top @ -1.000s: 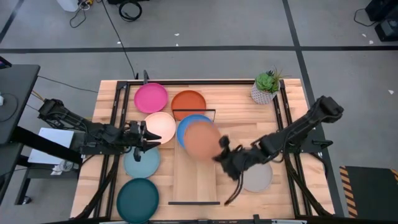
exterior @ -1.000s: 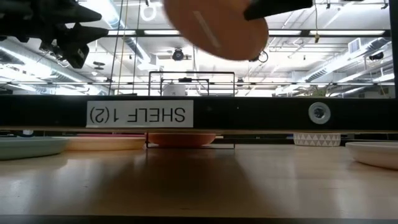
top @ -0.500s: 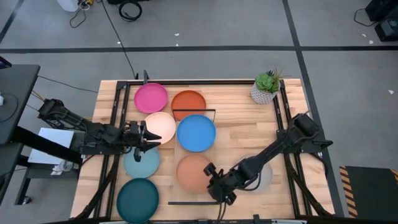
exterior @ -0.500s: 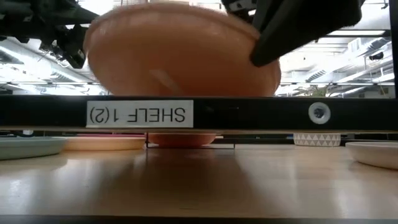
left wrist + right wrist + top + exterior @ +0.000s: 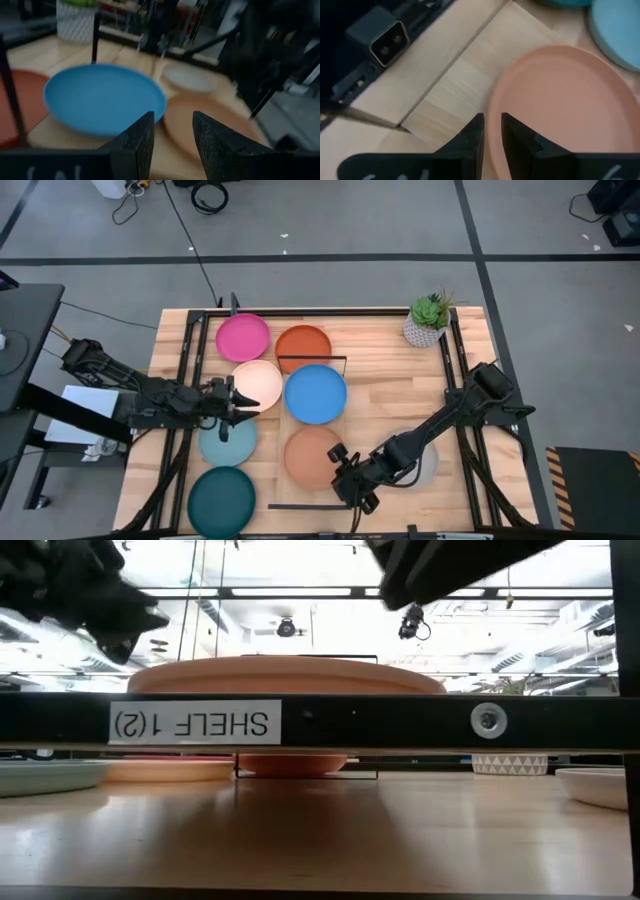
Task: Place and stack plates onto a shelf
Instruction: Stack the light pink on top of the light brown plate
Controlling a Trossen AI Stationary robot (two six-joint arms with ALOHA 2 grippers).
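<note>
A tan-orange plate (image 5: 312, 457) lies flat on the near half of the light-wood shelf (image 5: 296, 494). A blue plate (image 5: 316, 393) lies on the shelf's far half. My right gripper (image 5: 347, 483) hovers just above the tan-orange plate's near right rim (image 5: 495, 125), its fingers a narrow gap apart; in the low view it (image 5: 420, 570) stands clear above the plate (image 5: 285, 675). My left gripper (image 5: 240, 398) moves down, part open, above the table's left, beside the cream plate (image 5: 258, 385). The pink (image 5: 243, 337), orange (image 5: 303, 345), light teal (image 5: 228, 440), dark teal (image 5: 220, 498) and grey (image 5: 425, 468) plates lie on the table.
A potted plant (image 5: 428, 320) stands at the far right corner. Black wire rails close the shelf's far end (image 5: 312, 358) and near end (image 5: 305, 506). My right arm crosses over the grey plate. Bare tabletop lies to the right of the blue plate (image 5: 400, 385).
My right gripper has carried the tan-orange plate from above the blue plate toward the table's near edge and down. The plate, tilted half a second ago, now lies flat on the shelf with the gripper above it. The shelf's front has shifted slightly toward the table's left.
</note>
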